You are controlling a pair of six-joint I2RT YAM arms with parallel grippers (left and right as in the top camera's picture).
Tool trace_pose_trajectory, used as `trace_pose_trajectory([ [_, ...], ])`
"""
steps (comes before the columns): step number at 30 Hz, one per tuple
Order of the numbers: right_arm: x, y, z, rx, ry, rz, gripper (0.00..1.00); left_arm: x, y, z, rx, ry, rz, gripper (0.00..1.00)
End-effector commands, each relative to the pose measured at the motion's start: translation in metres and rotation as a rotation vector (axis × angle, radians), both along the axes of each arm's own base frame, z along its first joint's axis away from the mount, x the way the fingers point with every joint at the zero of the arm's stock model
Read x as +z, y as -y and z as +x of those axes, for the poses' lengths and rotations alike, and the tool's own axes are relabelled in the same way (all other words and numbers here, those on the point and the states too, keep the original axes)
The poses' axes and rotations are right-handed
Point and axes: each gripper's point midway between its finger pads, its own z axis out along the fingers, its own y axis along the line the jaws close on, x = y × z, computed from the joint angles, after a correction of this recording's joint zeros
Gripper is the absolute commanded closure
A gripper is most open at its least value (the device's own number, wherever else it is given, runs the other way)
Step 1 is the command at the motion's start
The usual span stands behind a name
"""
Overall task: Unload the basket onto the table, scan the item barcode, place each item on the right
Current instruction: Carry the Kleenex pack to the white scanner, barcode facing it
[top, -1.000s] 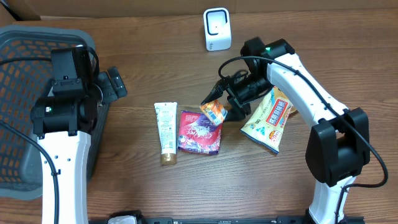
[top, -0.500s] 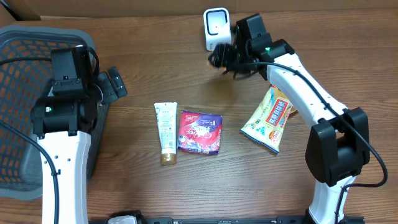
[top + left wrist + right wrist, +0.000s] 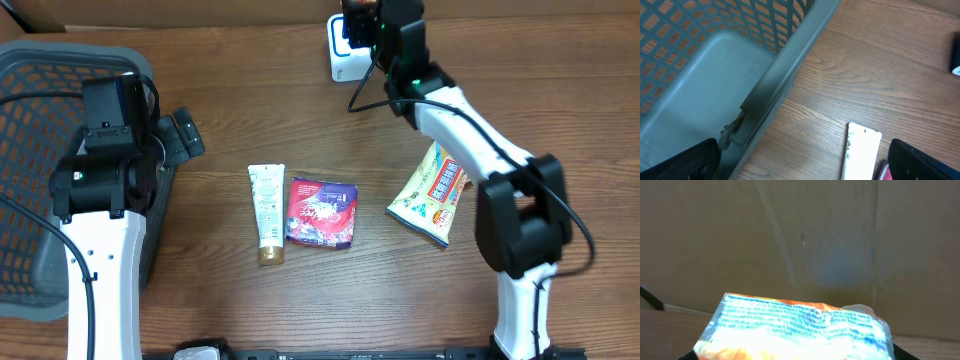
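Overhead, the right arm stretches to the far edge of the surface [image 3: 330, 300], where the right pincer [image 3: 362, 25] sits at the white scanner [image 3: 342, 62] and partly covers it. The right wrist view shows that pincer clamped on the orange snack packet [image 3: 795, 327], small print facing the camera and cardboard behind. The left pincer [image 3: 183, 135] stands wide apart, holding nothing, beside the grey basket [image 3: 40, 60]. A white tube [image 3: 267, 210] and a purple pouch [image 3: 321, 212] lie just beside each other. A yellow bag [image 3: 432, 190] lies apart to their right.
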Motion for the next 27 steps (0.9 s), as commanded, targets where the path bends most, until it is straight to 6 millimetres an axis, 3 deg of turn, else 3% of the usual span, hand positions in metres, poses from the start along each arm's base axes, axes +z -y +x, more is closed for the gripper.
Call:
trace_pose_trajectory([
  [1,-0.052,-0.008,0.019,0.007,0.033,-0.119,0.32,0.007,0.003,-0.001,-0.002,0.02,-0.016,0.0],
  [8,-0.09,-0.014,0.028,0.024,0.056,-0.181,0.3,0.007,0.003,-0.001,-0.002,0.02,-0.016,0.0],
  [14,-0.109,-0.015,0.028,0.035,0.03,-0.189,0.31,0.007,0.003,-0.001,-0.002,0.02,-0.016,0.0],
  [21,-0.123,-0.025,0.027,0.087,0.032,-0.176,0.31,0.007,0.003,-0.001,-0.002,0.02,-0.016,0.0],
  [27,-0.119,-0.027,0.029,0.087,0.062,-0.165,0.31,0.007,0.003,-0.001,-0.002,0.02,-0.016,0.0],
])
